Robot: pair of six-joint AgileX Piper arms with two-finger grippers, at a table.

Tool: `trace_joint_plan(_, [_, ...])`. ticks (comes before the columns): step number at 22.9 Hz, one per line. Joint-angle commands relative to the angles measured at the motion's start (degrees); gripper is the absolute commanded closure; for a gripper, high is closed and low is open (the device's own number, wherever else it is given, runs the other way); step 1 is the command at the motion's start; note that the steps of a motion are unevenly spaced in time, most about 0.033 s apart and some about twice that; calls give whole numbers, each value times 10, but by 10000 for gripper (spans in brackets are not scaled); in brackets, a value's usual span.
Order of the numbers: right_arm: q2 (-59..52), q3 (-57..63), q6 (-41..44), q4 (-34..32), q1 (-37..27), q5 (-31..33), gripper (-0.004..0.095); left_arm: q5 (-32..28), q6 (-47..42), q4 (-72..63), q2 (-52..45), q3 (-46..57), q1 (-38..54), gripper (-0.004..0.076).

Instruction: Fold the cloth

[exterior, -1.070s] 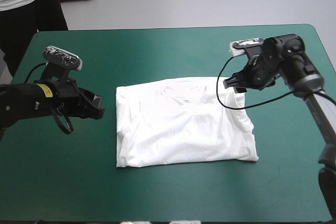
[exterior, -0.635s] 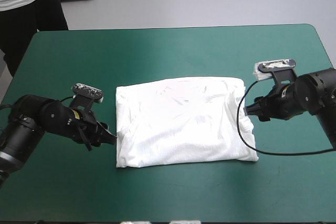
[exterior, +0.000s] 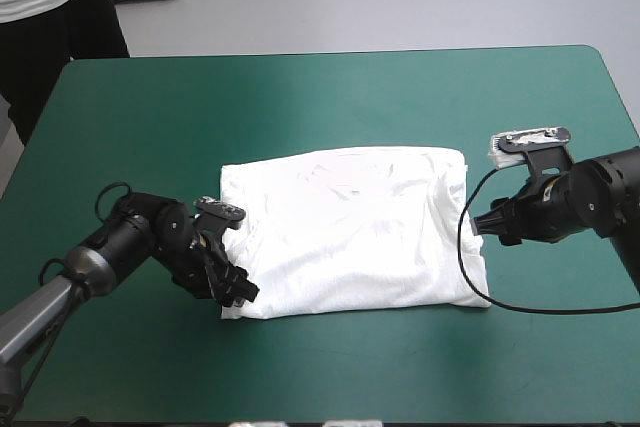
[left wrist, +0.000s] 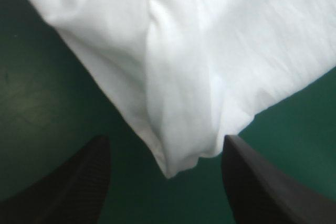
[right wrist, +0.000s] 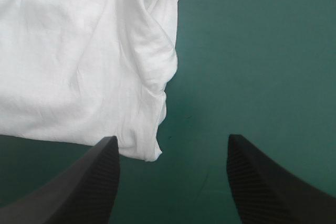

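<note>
White and folded into a broad rectangle, the T-shirt [exterior: 350, 232] lay flat near the middle of the teal-green counter [exterior: 300, 97], a little toward the near edge. The left claw [exterior: 237, 288] sat low over the counter at the shirt's near left corner. In the left wrist view its black fingers [left wrist: 79, 182] stood wide apart. The shirt's rounded corner lay between them, pinched by neither, with bare cover showing on either side of it. Whether a finger brushed the cloth could not be told.

About halfway along the shirt's right edge, the right claw [exterior: 484, 224] pointed in toward the cloth and stood just beside it. Its fingers [right wrist: 262, 182] were likewise spread wide and held nothing. A folded tip of the shirt's edge lay just ahead of one finger. The space between the two fingers was mostly bare teal-green cover.
</note>
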Motion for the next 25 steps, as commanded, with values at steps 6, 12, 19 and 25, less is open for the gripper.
trace_joint_plan(6, [-14, -13, -4, -9, -1, 0, 333, -48, -58, 55, 62, 7, -55, 266])
trace_joint_plan(12, [-14, 2, -4, -23, -1, 0, 333, -55, -58, 33, 117, 29, -55, 300])
trace_joint_plan(19, [-14, 103, -9, 6, -1, -20, 333, -63, -31, 11, 122, 33, -55, 694])
trace_joint_plan(25, [-13, 158, -17, 43, -1, -79, 329, -62, -19, 12, 122, 33, -55, 734])
